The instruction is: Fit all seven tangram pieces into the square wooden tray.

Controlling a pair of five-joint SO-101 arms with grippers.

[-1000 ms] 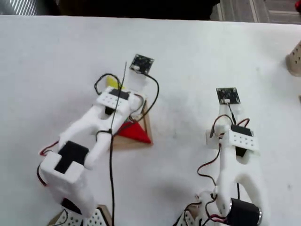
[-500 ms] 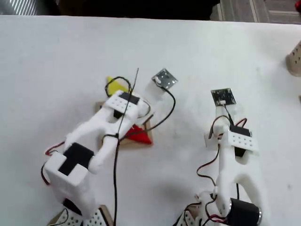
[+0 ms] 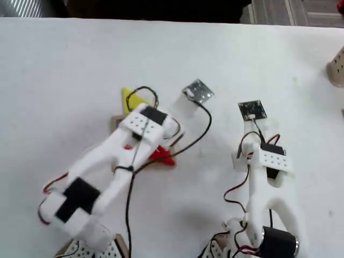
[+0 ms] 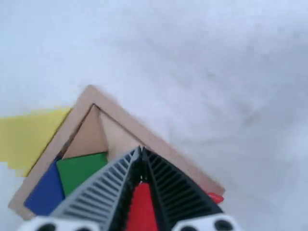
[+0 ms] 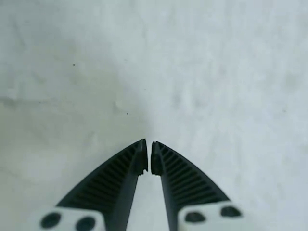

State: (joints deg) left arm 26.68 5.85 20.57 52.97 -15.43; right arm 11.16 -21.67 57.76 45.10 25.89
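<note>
The square wooden tray [image 4: 144, 135] lies under my left arm [image 3: 144, 121], mostly covered in the high view. Inside it I see a green piece [image 4: 79, 168] and a blue piece [image 4: 45, 190]. A red piece [image 3: 161, 156] lies at the tray's near-right rim and sticks out over it [image 4: 216, 197]. A yellow piece [image 3: 129, 98] rests on the table just outside the tray's far side [image 4: 29, 137]. My left gripper [image 4: 142, 152] is shut above the tray's bare corner, with red showing beneath its jaws. My right gripper [image 5: 149, 147] is shut over bare table.
A tan perforated object [image 3: 336, 67] stands at the table's right edge. The arms' bases and cables [image 3: 236, 193] crowd the near edge. White tabletop stretches open on the far side and between the two arms.
My left arm has swung to the right and lowered over the tray, uncovering the yellow piece. The right arm's wrist has shifted slightly left.
</note>
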